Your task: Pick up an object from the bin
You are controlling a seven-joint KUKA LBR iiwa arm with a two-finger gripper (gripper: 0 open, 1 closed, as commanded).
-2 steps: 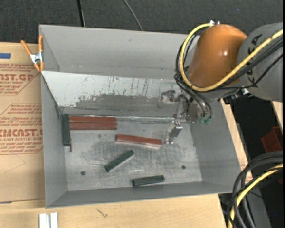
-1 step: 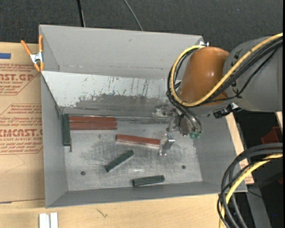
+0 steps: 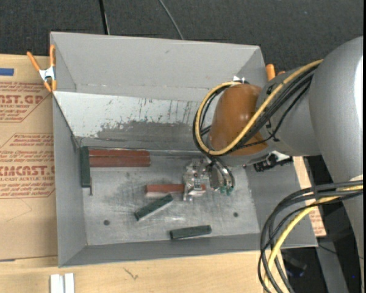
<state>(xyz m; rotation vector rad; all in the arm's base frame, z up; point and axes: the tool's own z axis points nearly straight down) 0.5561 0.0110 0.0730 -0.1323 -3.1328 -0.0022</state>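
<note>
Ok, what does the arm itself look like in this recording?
Bulky, rounded light-grey arm links; a glossy orange-brown cover at the wrist; yellow and black cables loop around it. The pincer is small, bare silver metal.

My arm (image 3: 338, 102) was a broad, rounded shell of pale silver-grey, smooth, with no markings that I could read. At its wrist sat a bulbous orange-brown cover (image 3: 232, 118), glossy across its dome. Yellow and black cables (image 3: 201, 124) ran as a bundle in a loop about that cover, and more of the same kind swept in arcs lower down beside the grey shell. My gripper (image 3: 195, 187) was a small cluster of bright bare metal, with a little green part (image 3: 226, 190) and thin wires at its side.
</note>
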